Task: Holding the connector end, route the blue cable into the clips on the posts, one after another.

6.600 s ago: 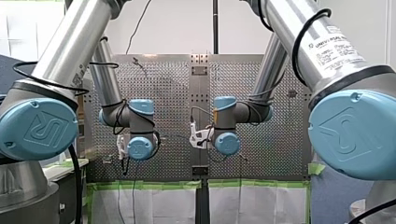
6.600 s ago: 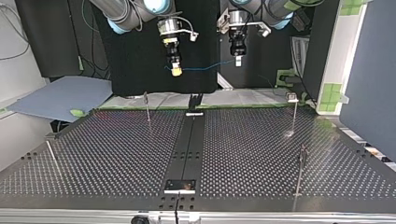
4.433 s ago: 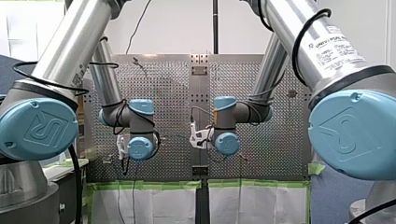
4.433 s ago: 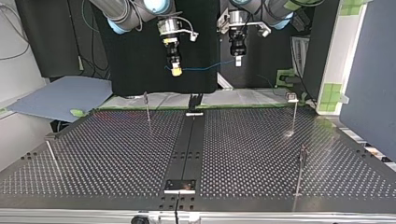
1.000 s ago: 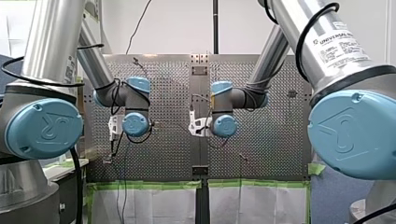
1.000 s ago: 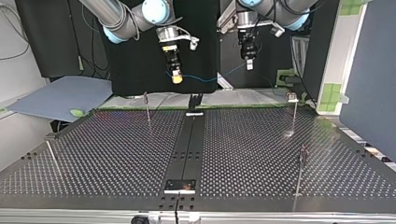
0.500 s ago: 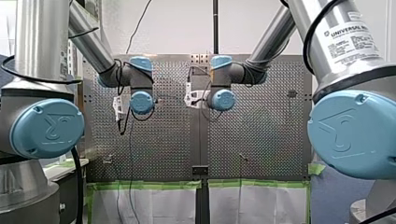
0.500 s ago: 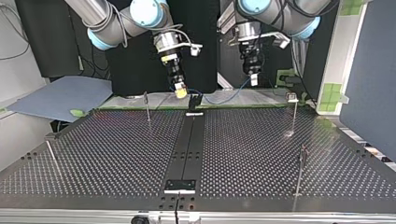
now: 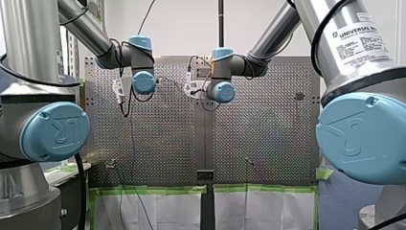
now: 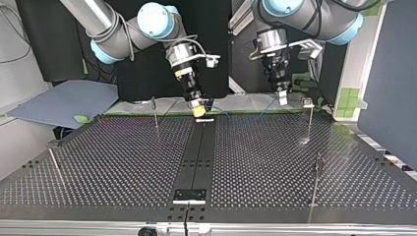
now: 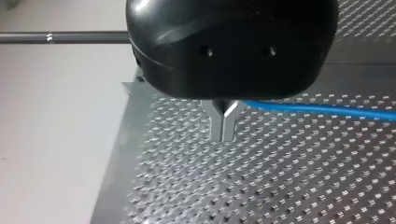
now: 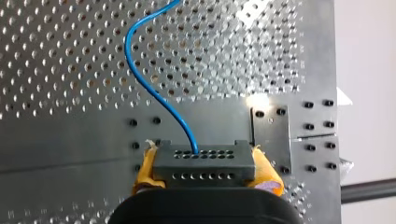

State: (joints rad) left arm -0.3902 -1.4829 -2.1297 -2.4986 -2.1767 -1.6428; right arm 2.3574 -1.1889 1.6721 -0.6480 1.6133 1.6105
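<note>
My right gripper (image 12: 205, 176) is shut on a dark grey connector (image 12: 204, 156), its yellow pads on both sides. The blue cable (image 12: 154, 88) leaves the connector and curves away over the perforated table (image 12: 70, 60). In the top view my right gripper (image 10: 199, 109) hangs over the table's far edge near the middle strip. My left gripper (image 10: 282, 98) is at that view's right, close to a clip post (image 10: 310, 118). Its metal fingers (image 11: 215, 125) are shut on the blue cable (image 11: 317, 108), which runs off sideways.
Thin posts stand on the table: one at the far left (image 10: 155, 112) of the top view, one at the near right (image 10: 317, 179), one leaning at the near left (image 10: 53, 162). A dark centre strip (image 10: 196, 152) runs toward a small bracket (image 10: 189, 195).
Both arms have come forward and up from behind the table to its far edge in the top view. The cable between them now hangs higher.
</note>
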